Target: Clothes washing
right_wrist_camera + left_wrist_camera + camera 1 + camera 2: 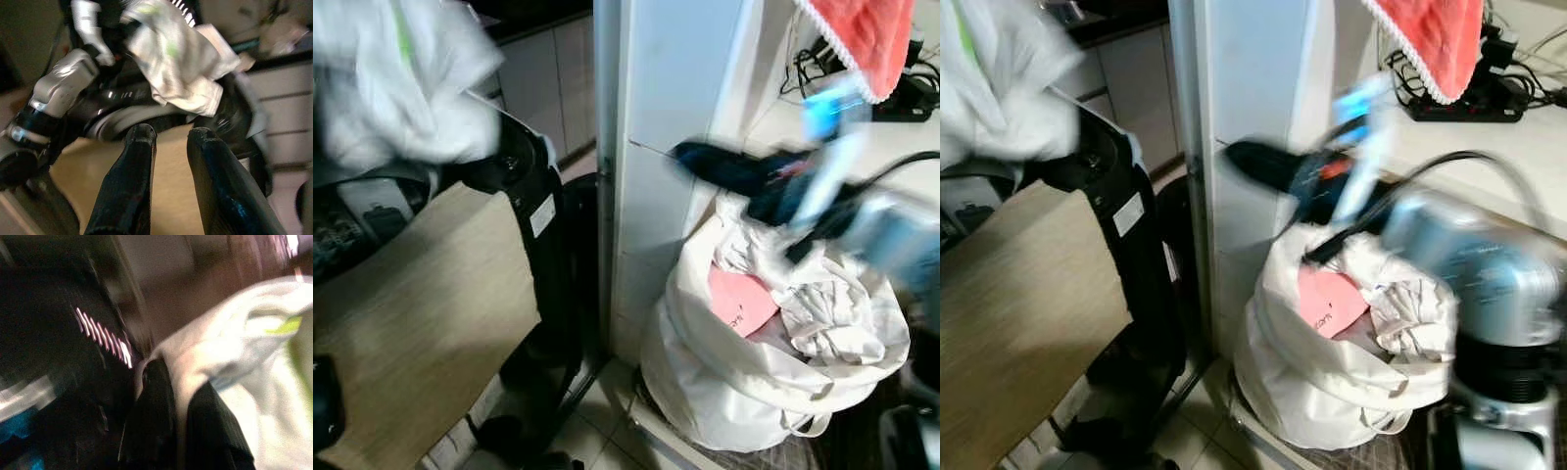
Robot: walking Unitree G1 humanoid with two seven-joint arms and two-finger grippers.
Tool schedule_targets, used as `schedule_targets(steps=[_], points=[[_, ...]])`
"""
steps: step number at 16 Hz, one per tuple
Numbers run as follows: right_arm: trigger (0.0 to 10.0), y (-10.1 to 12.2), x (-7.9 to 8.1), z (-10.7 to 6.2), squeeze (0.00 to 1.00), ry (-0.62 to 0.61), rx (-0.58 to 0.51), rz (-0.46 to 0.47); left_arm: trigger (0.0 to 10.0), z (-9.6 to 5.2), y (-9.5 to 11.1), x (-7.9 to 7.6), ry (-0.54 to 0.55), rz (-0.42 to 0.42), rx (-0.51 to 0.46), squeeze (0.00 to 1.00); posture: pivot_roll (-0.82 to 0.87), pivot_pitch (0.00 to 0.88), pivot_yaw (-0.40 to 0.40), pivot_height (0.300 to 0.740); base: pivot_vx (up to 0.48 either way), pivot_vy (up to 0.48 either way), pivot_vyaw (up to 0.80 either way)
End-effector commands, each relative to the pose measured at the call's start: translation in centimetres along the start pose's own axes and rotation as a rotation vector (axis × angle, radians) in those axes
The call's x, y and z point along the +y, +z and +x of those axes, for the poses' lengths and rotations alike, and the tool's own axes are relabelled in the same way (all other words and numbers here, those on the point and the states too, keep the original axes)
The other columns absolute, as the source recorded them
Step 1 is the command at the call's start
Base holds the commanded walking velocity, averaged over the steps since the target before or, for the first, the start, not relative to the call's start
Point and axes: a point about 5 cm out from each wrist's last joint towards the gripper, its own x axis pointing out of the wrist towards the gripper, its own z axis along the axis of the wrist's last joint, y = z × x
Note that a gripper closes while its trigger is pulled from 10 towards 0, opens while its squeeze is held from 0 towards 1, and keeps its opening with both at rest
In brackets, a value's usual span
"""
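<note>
A white garment with a green stripe (396, 83) hangs at the upper left over the black washing machine (527, 171). My left gripper (178, 382) is shut on the white garment, whose cloth (244, 362) spills between its two black fingers. The right wrist view shows that garment (171, 54) hanging from the left arm (63, 90) above the washer's rim. My right gripper (683, 153) reaches leftward, level with the top of the white laundry bag (705, 382). Its fingers (139, 142) stand apart with nothing between them. The bag holds crumpled white clothes (832, 313) and a pink item (739, 299).
A beige wood-grained panel (411, 313) stands in front of the washer. A white pillar (656, 147) separates the washer from the bag. A red towel (862, 34) hangs at the upper right above a counter with a power strip and cables (1469, 98). The floor is tiled (597, 431).
</note>
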Motion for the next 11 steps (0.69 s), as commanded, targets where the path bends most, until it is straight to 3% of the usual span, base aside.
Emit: schedule_targets(steps=[1, 2, 4, 5, 6, 8, 11], points=[[10.0, -0.6, 0.3, 0.5, 0.0, -0.022, 0.033, -0.035, 10.0, -0.2, -3.2, -3.1, -0.162, -0.015, 0.155, 0.0, -0.06, 0.0, -0.003, 0.74, 0.0, 0.0, 0.0], [10.0, -1.5, 0.6, 1.1, 0.0, -0.021, 0.069, -0.051, 10.0, -0.5, -5.5, -5.5, -0.266, -0.047, 0.221, 0.0, -0.06, 0.0, -0.003, 0.74, 0.0, 0.0, 0.0], [10.0, -2.2, 0.8, 1.8, 0.0, -0.032, 0.095, -0.055, 10.0, -0.8, -7.6, -6.7, -0.283, -0.09, 0.303, 0.0, -0.07, 0.0, 0.0, 0.74, 0.0, 0.0, 0.0], [10.0, -2.6, 0.9, 2.0, 0.0, -0.036, 0.112, -0.063, 10.0, -0.8, -8.7, -6.3, -0.235, -0.038, 0.365, 0.0, -0.08, 0.0, 0.004, 0.74, 0.0, 0.0, 0.0], [10.0, -3.1, 1.3, 2.1, 0.0, -0.028, 0.144, -0.079, 10.0, -0.8, -9.4, -4.9, -0.115, -0.021, 0.43, 1.0, -0.08, 0.0, 0.006, 0.74, 0.0, 0.0, 0.0], [10.0, -3.6, 1.7, 2.1, 0.0, -0.01, 0.171, -0.084, 10.0, -0.9, -10.0, -3.3, -0.055, -0.027, 0.493, 1.0, -0.08, 0.0, 0.006, 0.74, 0.0, 0.0, 0.0], [10.0, -3.7, 2.1, 2.3, 0.0, 0.026, 0.166, -0.098, 10.0, -0.7, -9.8, -1.1, 0.016, -0.017, 0.493, 1.0, -0.07, 0.0, 0.0, 0.74, 0.0, 0.0, 0.0]])
